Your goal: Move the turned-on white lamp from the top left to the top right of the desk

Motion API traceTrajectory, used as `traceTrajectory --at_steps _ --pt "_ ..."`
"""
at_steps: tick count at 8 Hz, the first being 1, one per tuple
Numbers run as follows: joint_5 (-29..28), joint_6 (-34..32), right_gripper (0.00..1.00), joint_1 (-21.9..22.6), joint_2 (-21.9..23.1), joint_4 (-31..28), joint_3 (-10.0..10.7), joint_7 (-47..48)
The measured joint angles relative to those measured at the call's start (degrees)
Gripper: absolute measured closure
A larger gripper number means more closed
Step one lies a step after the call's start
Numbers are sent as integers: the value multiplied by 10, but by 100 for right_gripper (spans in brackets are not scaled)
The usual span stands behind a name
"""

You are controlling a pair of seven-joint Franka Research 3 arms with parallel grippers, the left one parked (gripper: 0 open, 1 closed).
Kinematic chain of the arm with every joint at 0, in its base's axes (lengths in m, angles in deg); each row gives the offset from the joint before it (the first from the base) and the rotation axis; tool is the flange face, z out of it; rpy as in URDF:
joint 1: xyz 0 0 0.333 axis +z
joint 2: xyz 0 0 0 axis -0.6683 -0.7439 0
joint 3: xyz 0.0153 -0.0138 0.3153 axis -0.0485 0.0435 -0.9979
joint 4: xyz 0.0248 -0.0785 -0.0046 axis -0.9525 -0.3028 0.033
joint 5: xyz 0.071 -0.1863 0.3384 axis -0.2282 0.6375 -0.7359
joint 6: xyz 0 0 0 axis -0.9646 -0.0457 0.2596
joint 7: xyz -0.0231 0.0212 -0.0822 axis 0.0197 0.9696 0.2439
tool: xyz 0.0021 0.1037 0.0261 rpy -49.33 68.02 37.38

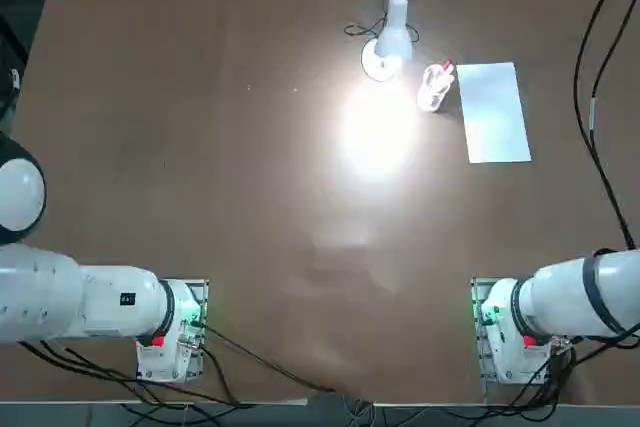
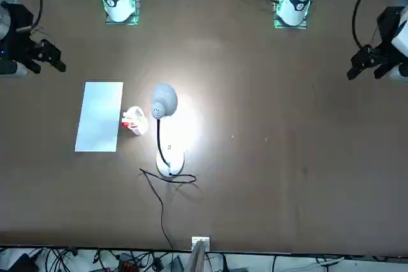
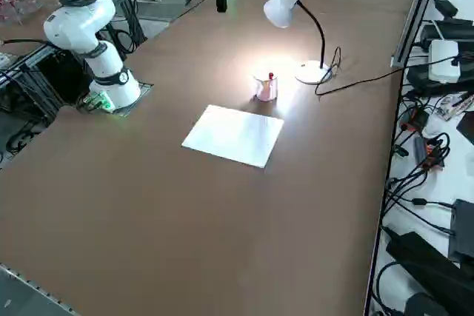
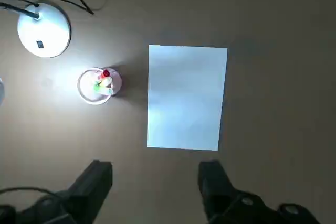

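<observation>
- We see the right claw [image 4: 155,182] hanging above the worktop [image 1: 200,167] with its two fingers spread apart and nothing between them; below it lie the paper sheet [image 4: 186,97] and the pen cup [image 4: 98,85].
- We find the lamp [image 1: 388,47] lit, standing near the far edge of the worktop, a little right of the middle in the overhead view.
- Its round white base [image 4: 44,29] rests flat on the worktop, and the neck arches so the glowing head [image 3: 281,7] tips down toward the robot's side.
- A bright pool of light falls on the brown surface just in front of the base.
- The thin black cord [image 2: 162,186] loops beside the base and runs off over the far edge.
- The small clear cup with red-tipped pens sits just beside the base, on the robot's right of it, not touching.
- The white sheet lies flat right of the cup, close by.
</observation>
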Motion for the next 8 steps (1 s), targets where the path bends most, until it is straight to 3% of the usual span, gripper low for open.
traceTrajectory --at_steps 8 --pt "0 -19 0 0 -24 30 0 -11"
